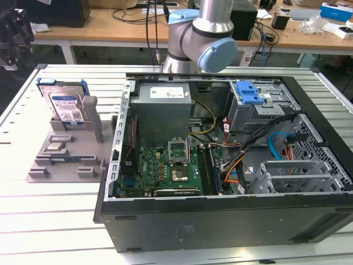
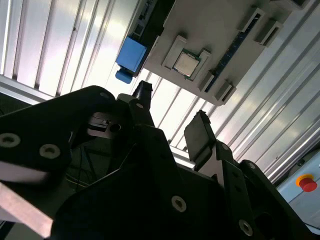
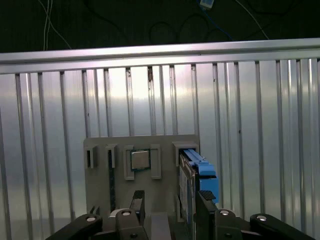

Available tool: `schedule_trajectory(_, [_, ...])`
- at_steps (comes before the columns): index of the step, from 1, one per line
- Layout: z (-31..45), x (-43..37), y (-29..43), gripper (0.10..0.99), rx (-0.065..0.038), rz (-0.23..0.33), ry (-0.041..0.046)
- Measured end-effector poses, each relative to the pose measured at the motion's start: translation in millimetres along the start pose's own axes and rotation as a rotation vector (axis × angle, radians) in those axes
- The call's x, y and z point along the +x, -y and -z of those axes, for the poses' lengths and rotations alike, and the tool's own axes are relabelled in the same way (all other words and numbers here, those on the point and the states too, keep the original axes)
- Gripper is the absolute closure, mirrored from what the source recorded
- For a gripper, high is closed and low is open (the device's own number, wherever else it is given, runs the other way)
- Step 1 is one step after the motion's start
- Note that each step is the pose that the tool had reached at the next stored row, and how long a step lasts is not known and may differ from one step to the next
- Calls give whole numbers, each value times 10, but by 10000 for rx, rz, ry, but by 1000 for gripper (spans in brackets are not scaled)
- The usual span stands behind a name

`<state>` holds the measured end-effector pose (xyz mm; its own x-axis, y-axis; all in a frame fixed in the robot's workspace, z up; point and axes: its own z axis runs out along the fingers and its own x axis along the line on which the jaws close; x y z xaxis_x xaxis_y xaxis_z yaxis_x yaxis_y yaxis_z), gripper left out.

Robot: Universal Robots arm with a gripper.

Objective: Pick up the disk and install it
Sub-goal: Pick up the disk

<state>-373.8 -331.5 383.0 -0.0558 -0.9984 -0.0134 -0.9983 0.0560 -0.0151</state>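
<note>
Hovering open-jawed and empty, the black gripper (image 3: pixel 170 212) faces the silver, blue-framed rectangular disk (image 1: pixel 65 105), upright in a grey plastic rack (image 1: pixel 60 149) near the slatted metal counter (image 1: pixel 55 210) edge; pick-up not yet made, grasp needing alignment.

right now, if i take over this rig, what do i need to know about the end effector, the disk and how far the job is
The end effector is open and holds nothing; in the first wrist view it faces the grey holder without touching anything.
The disk stands upright in that holder on the table, to the exterior view's left of the open computer case and outside it.
Done: nothing that shows; the disk is not gripped.
Left: both the pick-up and the install.
</note>
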Motion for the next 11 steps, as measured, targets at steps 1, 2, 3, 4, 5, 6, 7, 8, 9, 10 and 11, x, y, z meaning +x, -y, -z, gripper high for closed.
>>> schedule_trajectory(1, [-1,-4,1,545,1,0,0])
schedule_trajectory(2, [0,-11,3,545,0,0,-1])
schedule_trajectory(3, [0,-24,7,545,0,-1,-4])
schedule_trajectory(4, [-1,-40,11,545,0,-1,-8])
schedule_trajectory(5, [-2,-68,18,545,2,-3,-19])
schedule_trajectory(6, [-2,-84,23,545,2,-3,-26])
schedule_trajectory(7, [-2,-102,28,545,2,-3,-35])
schedule_trajectory(8, [-2,-117,33,545,2,-4,-40])
schedule_trajectory(9, [-2,-126,37,545,2,-3,-44])
schedule_trajectory(10, [-2,-140,44,545,2,-3,-51])
schedule_trajectory(11, [-3,-156,52,545,3,-3,-57])
